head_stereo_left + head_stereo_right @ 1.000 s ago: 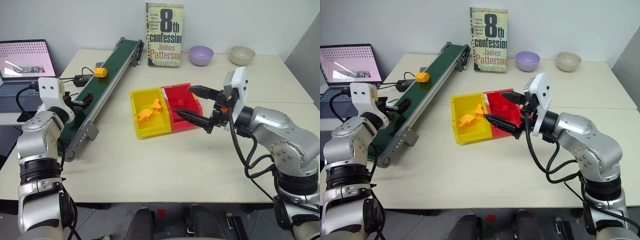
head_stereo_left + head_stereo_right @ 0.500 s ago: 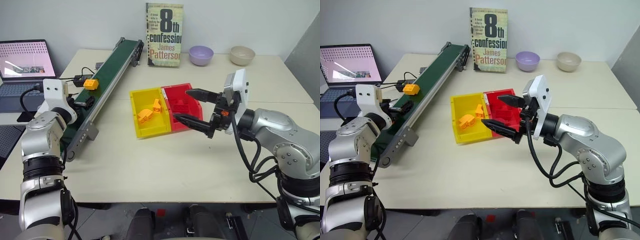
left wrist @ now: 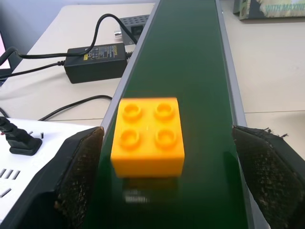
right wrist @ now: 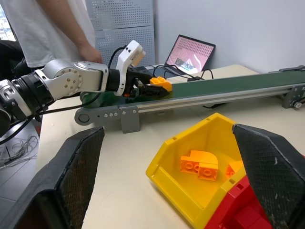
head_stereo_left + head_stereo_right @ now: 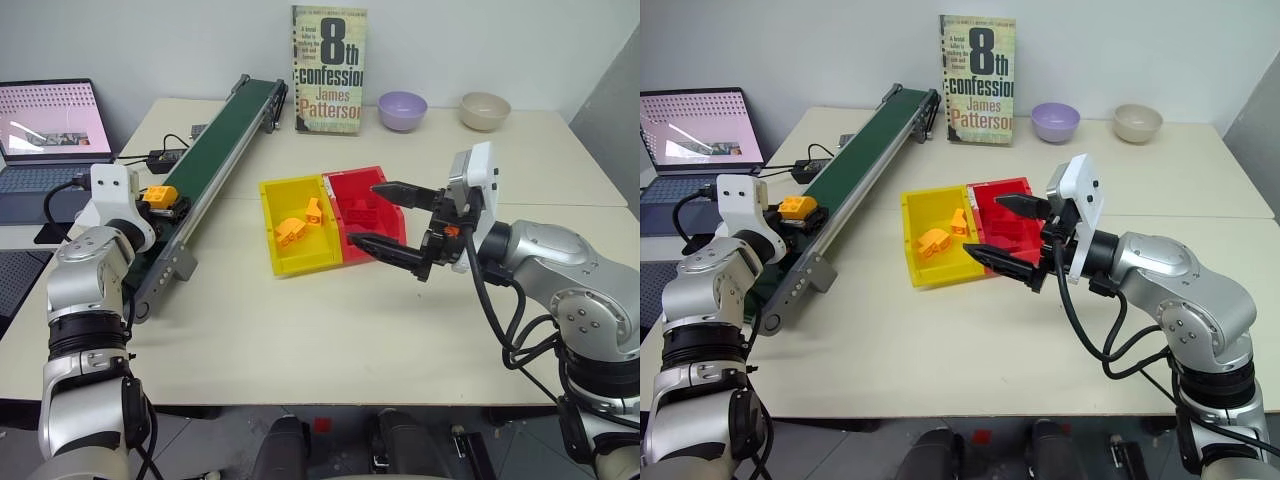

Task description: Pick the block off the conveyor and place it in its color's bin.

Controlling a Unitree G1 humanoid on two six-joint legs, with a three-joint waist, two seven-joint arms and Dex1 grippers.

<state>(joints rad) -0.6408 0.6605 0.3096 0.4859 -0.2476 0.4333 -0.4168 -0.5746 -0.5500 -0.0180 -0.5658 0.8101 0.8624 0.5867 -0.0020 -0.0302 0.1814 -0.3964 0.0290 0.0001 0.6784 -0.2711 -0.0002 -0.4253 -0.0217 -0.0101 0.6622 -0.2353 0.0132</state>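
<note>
**Block between the left fingers on the belt**

Block (image 3: 148,136), a yellow-orange toy brick with four studs up, sits on the dark green conveyor (image 5: 215,145) near its close end, right at the left end effector (image 3: 169,181). The two black fingers (image 3: 78,179) stand apart on either side of the brick, with a gap showing on each side, so nothing is clamped. From where I stand the brick lies towards the belt's left edge, closer to one pad than to the other.

The right end effector (image 5: 385,215) hangs above the counter (image 5: 330,330) just by the red bin (image 5: 368,212), its fingers spread wide and empty, pointing across towards the belt. The yellow bin (image 5: 293,222) is joined to the red one and already holds a few orange bricks (image 5: 292,231); the red bin holds red ones.

Further back a paperback book (image 5: 329,69) stands upright at the belt's far end, with a lavender bowl (image 5: 402,109) and a beige bowl (image 5: 485,109) beside it. A laptop (image 5: 50,128) sits open off to the left, and a black power adapter (image 3: 97,61) with its cables lies next to the belt frame. A person in a white shirt (image 4: 52,28) stands behind the left arm.
</note>
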